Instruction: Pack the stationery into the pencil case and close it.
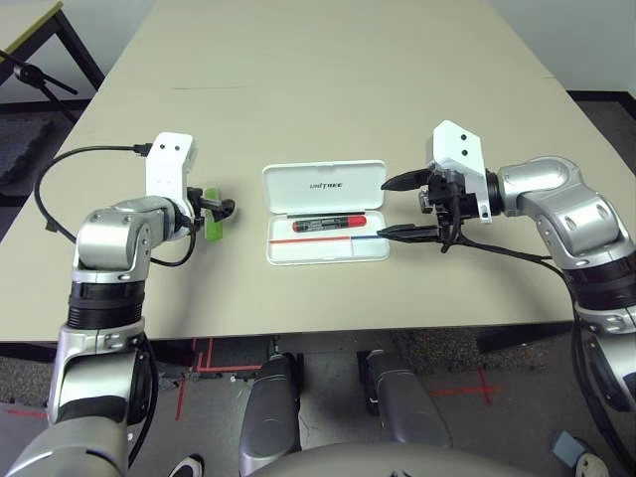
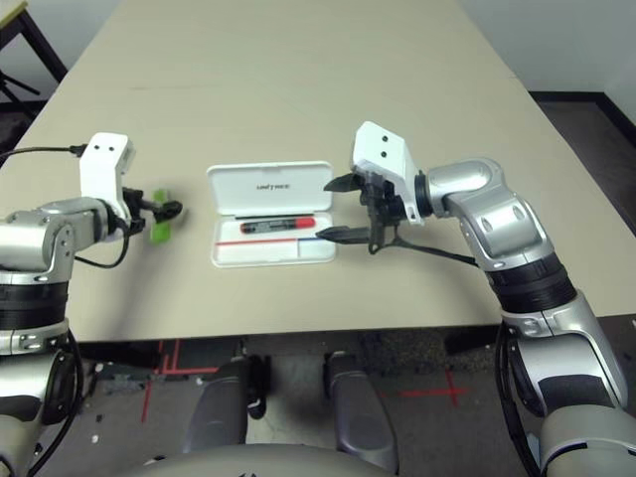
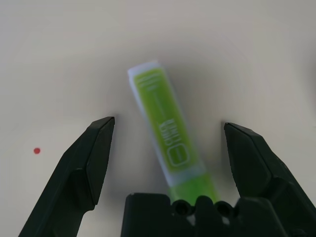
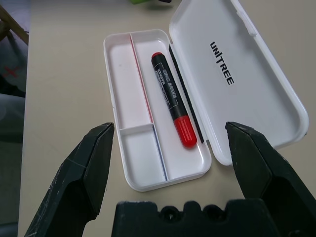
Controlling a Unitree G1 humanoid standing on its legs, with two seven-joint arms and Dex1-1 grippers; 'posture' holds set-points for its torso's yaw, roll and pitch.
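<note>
Head views: nearest, silver forearms reaching onto the beige table (image 1: pixel 328 89). Left gripper (image 1: pixel 221 208) hanging low over the green bar (image 1: pixel 212 227), which is lying flat on the table, well left of the case (image 1: pixel 326 214); black fingers straddling the bar's upper part, no contact showing. Case lying open at centre, lid (image 1: pixel 324 186) folded back flat on the far side, dark lettering on it, tray on the near side. Marker (image 1: pixel 327 223) resting in the tray along the hinge side, red cap pointing right; thin red-and-blue line running the length of the tray just in front of it. Right gripper (image 1: pixel 405 207) hovering just beside the case's right end, pointing left toward it, fingers spread wide, one by the lid's corner, the other by the tray's corner, gripping nothing.

Left wrist view: two black fingers (image 3: pixel 91 163) standing wide apart, bar (image 3: pixel 167 133) lying tilted between them on bare table, touching neither tip, white end pointing away, near end passing under the gripper's base. Small red dot (image 3: pixel 37 150) sitting on the table beside one finger.

Right wrist view: fingers (image 4: pixel 86 173) parted wide, empty, framing the open case (image 4: pixel 123 113). Marker (image 4: pixel 170 98) lying in the long compartment next to the hinge; narrow compartment and small end compartment holding nothing. Lid (image 4: pixel 247 64) lying flat, reading UNITREE.
</note>
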